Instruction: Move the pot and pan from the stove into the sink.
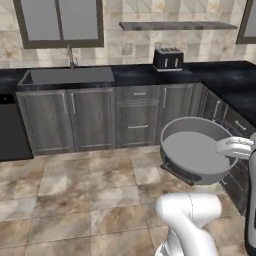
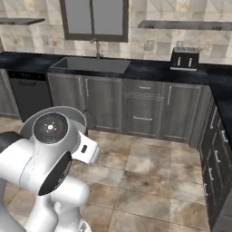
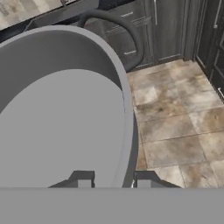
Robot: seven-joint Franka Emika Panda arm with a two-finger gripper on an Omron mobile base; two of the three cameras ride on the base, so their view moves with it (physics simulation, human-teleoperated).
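Note:
I hold the light-grey pot (image 1: 195, 152) in the air above the tiled floor, tilted with its pale inside facing the left base camera. My gripper (image 1: 227, 149) is shut on its right rim. In the hand view the gripper (image 3: 114, 180) has one fingertip inside the pot's (image 3: 57, 122) wall and one outside. The far loop handle (image 3: 131, 35) curves at the top. In the right base view the pot (image 2: 74, 113) peeks out behind my arm. The sink (image 1: 70, 76) (image 2: 90, 65) lies in the back counter under the window. The pan and the stove are out of view.
A grey faucet (image 1: 71, 56) stands behind the sink. A black toaster (image 1: 167, 59) (image 2: 185, 58) sits on the dark counter to the sink's right. A dark dishwasher (image 2: 29, 93) is left of the sink cabinets. Drawer fronts (image 2: 217, 154) line the right side. Open tiled floor (image 1: 90, 195) lies between.

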